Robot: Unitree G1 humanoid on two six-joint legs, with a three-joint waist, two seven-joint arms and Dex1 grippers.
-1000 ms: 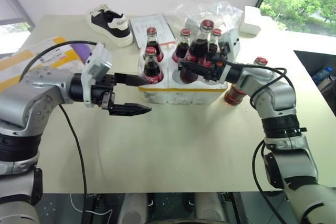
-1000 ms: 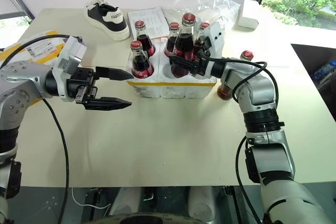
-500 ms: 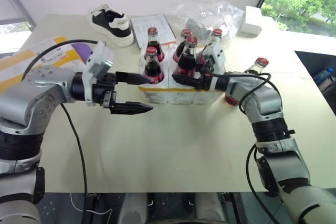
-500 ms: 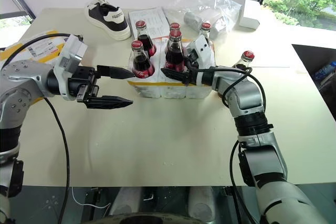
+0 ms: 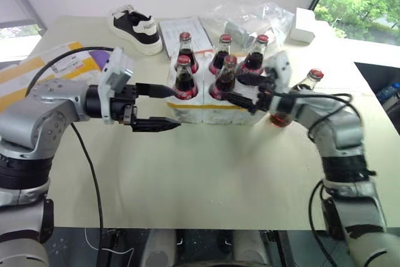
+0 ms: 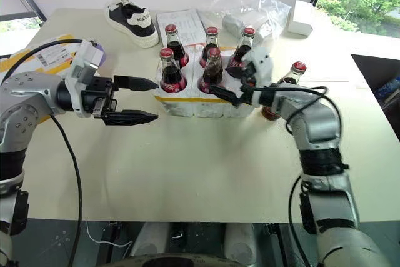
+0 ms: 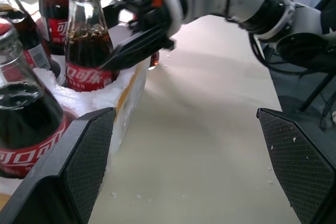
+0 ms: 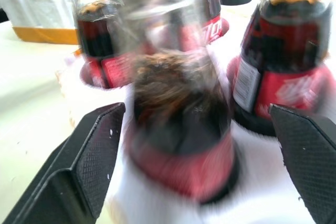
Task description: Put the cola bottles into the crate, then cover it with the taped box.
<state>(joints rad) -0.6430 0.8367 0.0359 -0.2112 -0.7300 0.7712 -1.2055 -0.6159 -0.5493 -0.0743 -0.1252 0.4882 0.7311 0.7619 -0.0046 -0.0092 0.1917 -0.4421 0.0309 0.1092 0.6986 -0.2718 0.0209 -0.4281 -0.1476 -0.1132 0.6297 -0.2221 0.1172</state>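
Observation:
The crate (image 5: 212, 112), a low white foam tray with a yellow band, sits mid-table with several cola bottles standing in it, such as the front-left bottle (image 5: 182, 78) and the front-middle bottle (image 5: 225, 79). Another cola bottle (image 5: 294, 101) stands on the table just right of the crate. My right gripper (image 5: 239, 89) is open at the crate's front right, its fingers on either side of the front-middle bottle (image 8: 181, 124) and apart from it. My left gripper (image 5: 164, 105) hangs open and empty left of the crate. The taped box (image 5: 25, 73) lies at the far left, partly behind my left arm.
A black-and-white shoe (image 5: 137, 28), papers (image 5: 181, 29), a clear plastic bag (image 5: 250, 17) and a small plain white box (image 5: 305, 25) lie along the table's far side. The table's right edge runs well away from the loose bottle.
My right gripper lowered the bottle it held into the crate's front-middle well, opened, and began to draw back to the right. The left gripper stayed where it was.

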